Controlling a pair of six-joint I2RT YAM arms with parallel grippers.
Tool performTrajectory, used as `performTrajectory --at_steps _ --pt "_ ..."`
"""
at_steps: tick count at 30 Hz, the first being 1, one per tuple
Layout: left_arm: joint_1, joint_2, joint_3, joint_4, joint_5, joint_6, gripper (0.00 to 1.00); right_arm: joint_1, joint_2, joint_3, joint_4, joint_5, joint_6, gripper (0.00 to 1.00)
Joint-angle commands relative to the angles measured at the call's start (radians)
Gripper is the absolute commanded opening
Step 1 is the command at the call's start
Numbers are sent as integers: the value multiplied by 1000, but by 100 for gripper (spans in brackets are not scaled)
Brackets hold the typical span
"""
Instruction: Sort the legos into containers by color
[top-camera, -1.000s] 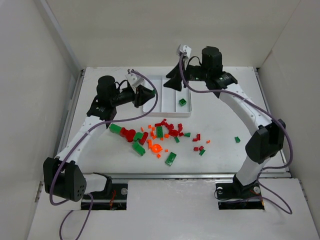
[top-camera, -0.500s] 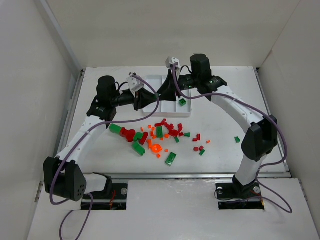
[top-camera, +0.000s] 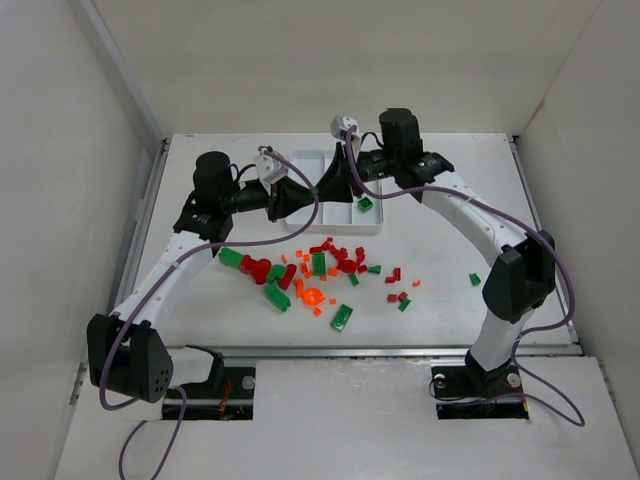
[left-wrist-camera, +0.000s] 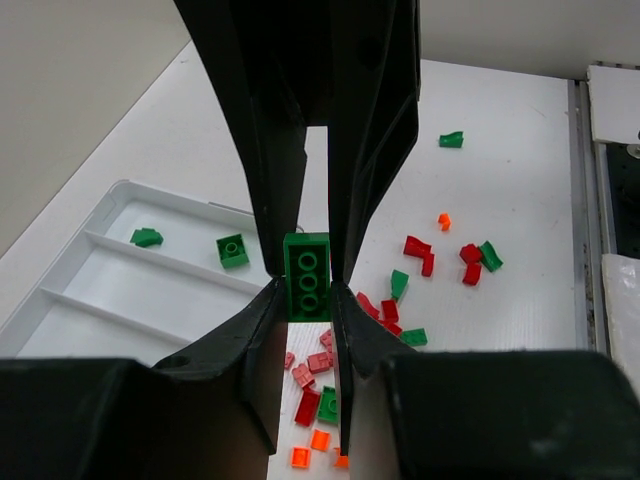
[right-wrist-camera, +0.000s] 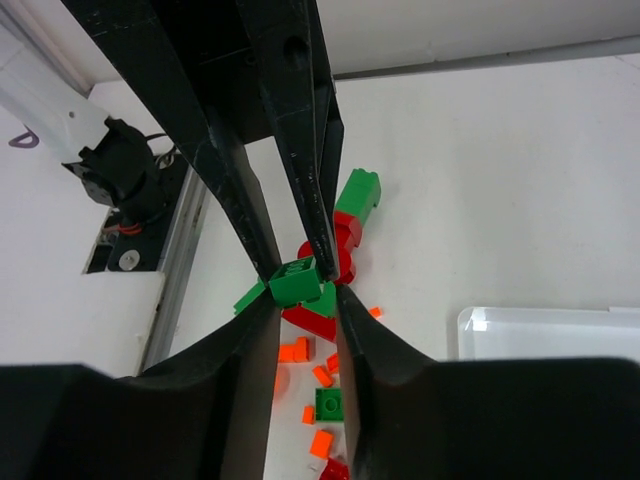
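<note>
Left pincer (left-wrist-camera: 306, 282): clamped on one green three-stud lego (left-wrist-camera: 307, 265), its long side running along the fingers, raised over the left edge of the white tray (left-wrist-camera: 120, 300); two more green legos (left-wrist-camera: 232, 250) lie in the tray's rightmost compartment. Right pincer (right-wrist-camera: 300, 272): fingers a narrow gap apart, nothing seen gripped, hanging tip to tip with the left one above the tray. Remaining legos (top-camera: 320, 265), red, green and orange: scattered on the table (top-camera: 450, 200) just in front of the tray.
</note>
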Motion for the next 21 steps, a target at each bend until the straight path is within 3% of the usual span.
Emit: performTrajectory --at_steps 1,5,16,21 --pt "-6 -11 6 24 52 5 0 11 -25 45 18 -24 -21 36" --pt "-6 -11 6 24 52 5 0 11 -25 45 18 -24 -21 39" --pt "-6 -11 -3 24 52 5 0 11 -7 85 0 -64 -21 25" --pt "-6 -11 -3 24 42 5 0 11 -7 85 0 -64 -21 3"
